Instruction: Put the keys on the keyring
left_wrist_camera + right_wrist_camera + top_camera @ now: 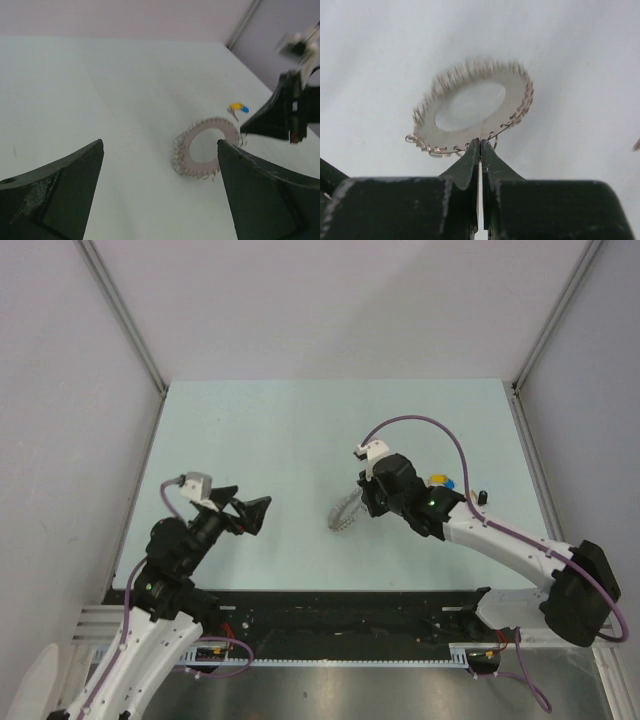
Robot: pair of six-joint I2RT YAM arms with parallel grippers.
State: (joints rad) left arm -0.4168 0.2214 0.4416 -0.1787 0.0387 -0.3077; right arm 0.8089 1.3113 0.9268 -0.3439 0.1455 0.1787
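Although the right hand (pixel 480 145) has its two fingers pressed together until only a hairline gap shows between them, it is not empty: the tips pinch the near rim of the keyring (pixel 517 95), catching the scalloped wire edge right where the fingers meet. The keyring is a broad silvery ring with a wide round hole. It sits near the middle of the bench (pixel 250 420), and from above it looks tipped up on the pinched side rather than lying flat, though I cannot tell whether its far edge rests on the surface. Nothing hangs from it, and no key is threaded on its coil in any view. The keys (pixel 238 107), of which a yellow head and a blue head can be made out, lie close together on the bench beyond the right hand, near the keyring but apart from it. A small dark item just past them may be another key, but it is too small to be sure. The left hand (pixel 255 502) hovers over the left part of the bench, well apart from the keyring, with its fingers spread wide and nothing between them. By my judgement the task is at its very start: the ring is secured, but every key has yet to be picked up and worked onto it.
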